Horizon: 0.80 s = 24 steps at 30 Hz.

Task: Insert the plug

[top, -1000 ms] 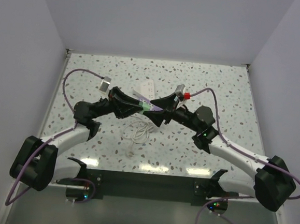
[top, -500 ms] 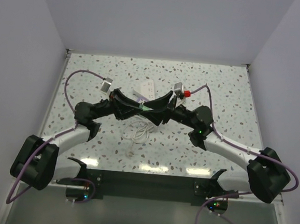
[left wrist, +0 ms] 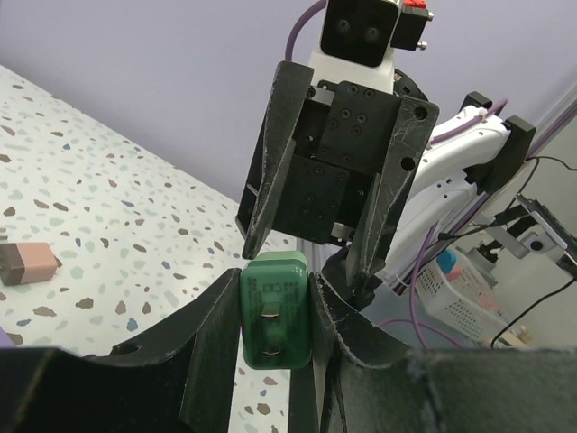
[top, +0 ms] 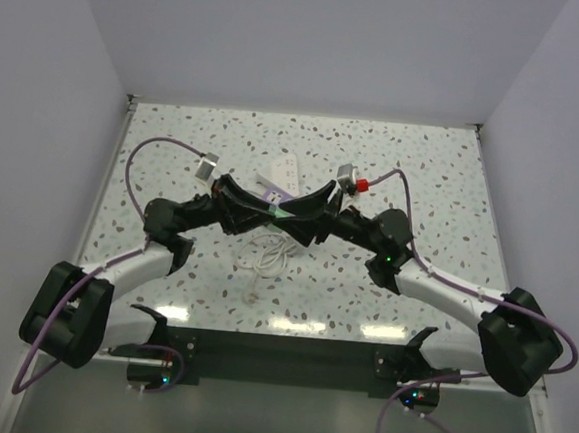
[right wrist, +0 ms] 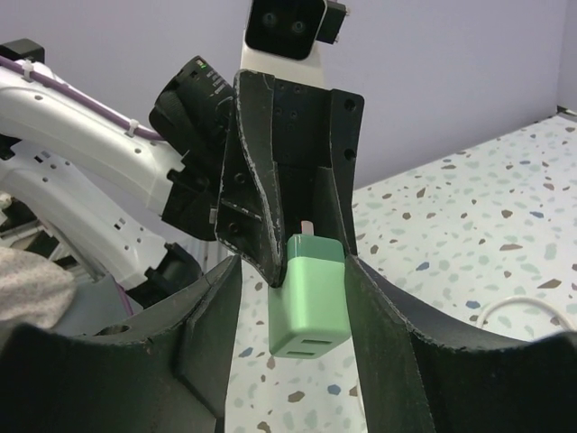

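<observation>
Counting one green plug (left wrist: 276, 311), two grippers, one white power strip (top: 285, 169).
We see its smooth, rounded body with two metal prongs (left wrist: 269, 316) clamped in the left gripper (left wrist: 273, 281) above the speckled table (top: 423, 177); the right gripper (right wrist: 293, 263) stands spread around it.

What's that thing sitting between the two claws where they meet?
A green plug, clamped in the left gripper, with the right gripper's open fingers either side of it. Both wrist views show it.
</observation>
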{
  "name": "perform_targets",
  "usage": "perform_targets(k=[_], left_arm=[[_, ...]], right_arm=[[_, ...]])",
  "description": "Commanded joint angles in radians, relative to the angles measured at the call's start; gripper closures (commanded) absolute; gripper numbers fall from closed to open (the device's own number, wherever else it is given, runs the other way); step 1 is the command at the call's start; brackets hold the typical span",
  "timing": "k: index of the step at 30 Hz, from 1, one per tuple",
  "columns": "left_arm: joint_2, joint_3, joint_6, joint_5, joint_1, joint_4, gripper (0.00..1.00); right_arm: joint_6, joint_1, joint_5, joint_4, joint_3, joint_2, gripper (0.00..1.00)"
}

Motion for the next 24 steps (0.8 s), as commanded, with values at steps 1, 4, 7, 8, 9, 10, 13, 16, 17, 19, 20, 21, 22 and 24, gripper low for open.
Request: perform_targets(k=[1,4,7,8,9,10,13,16,17,19,20,21,22,24], left_arm=[[-0.036,-0.001,-0.016,-0.001,0.001,0.453,1.00],[-0.047,-0.003,-0.011,-0.005,0.001,0.443,1.00],[-0.056,-0.003,-0.013,-0.002,0.001,0.445,1.00],[-0.059,-0.003,-0.013,-0.001,0.001,0.443,1.00],[-0.060,-0.004,-0.011,-0.003,0.001,0.445,1.00],[-0.063,-0.004,-0.010,-0.003,0.001,0.443,1.00],[-0.060,-0.004,-0.005,-0.006,0.001,0.437,1.00],[-0.054,-0.001,0.000,-0.009,0.001,0.437,1.00],[-0.054,-0.001,0.000,-0.011,0.001,0.440,1.00],[-0.050,-0.001,0.000,-0.012,0.001,0.445,1.00],[-0.048,-0.001,0.000,-0.014,0.001,0.445,1.00],[-0.045,0.000,0.001,-0.014,0.001,0.448,1.00],[-0.040,-0.001,0.001,-0.015,0.001,0.449,1.00],[-0.033,-0.003,0.000,-0.015,0.001,0.463,1.00]], right_arm=[[-0.001,-0.002,0.004,0.001,-0.017,-0.030,0.47],[0.002,-0.002,0.006,0.000,-0.018,-0.027,0.48],[-0.001,-0.002,0.011,-0.005,-0.023,-0.022,0.48],[-0.003,0.000,0.011,-0.006,-0.021,-0.019,0.48],[0.000,-0.002,0.011,-0.005,-0.024,-0.018,0.48],[0.005,-0.002,0.009,0.000,-0.028,-0.015,0.48],[0.017,0.000,0.003,0.024,-0.034,-0.015,0.50],[0.026,-0.002,-0.014,0.029,-0.026,-0.010,0.51],[0.032,-0.002,-0.020,0.035,-0.028,-0.007,0.52],[0.048,0.000,-0.028,0.066,-0.032,-0.004,0.54],[0.054,-0.002,-0.032,0.079,-0.035,0.004,0.55],[0.060,-0.002,-0.043,0.113,-0.038,0.010,0.56],[0.072,-0.002,-0.046,0.125,-0.038,0.016,0.58],[0.086,-0.002,-0.060,0.165,-0.032,0.044,0.61]])
